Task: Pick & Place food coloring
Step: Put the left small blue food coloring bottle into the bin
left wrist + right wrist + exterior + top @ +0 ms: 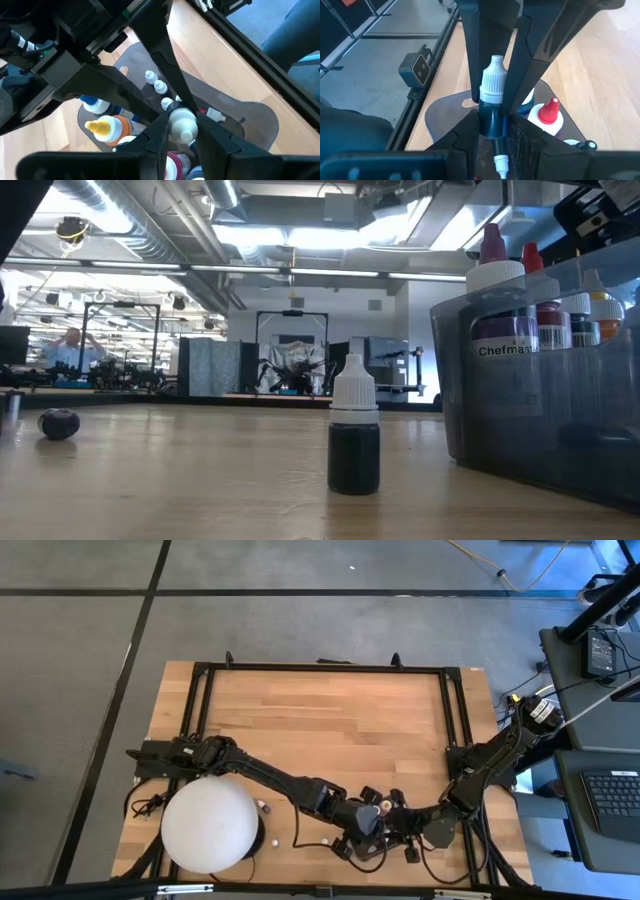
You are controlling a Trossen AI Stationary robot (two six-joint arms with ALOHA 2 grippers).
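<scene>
1. Both grippers sit over the tray (250,120), near edge. Left gripper (181,131) clamps a white-cap bottle (183,122).
2. Right gripper (492,107) clamps a dark bottle (492,107).
3. Watch it: arms crowd together; you could bump them, tipping bottles.

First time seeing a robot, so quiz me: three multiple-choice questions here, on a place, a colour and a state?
1. The big white dome sits: A) beside the left arm B) beside the right arm C) mid-table
2. The lone standing bottle's cap: A) red B) white C) orange
3. The held bottle is gripped by: A) one gripper only B) neither C) both grippers
1A, the high view shows it there; 2B, the low view; 3C, wrist views show the left gripper and right gripper shut on it.
</scene>
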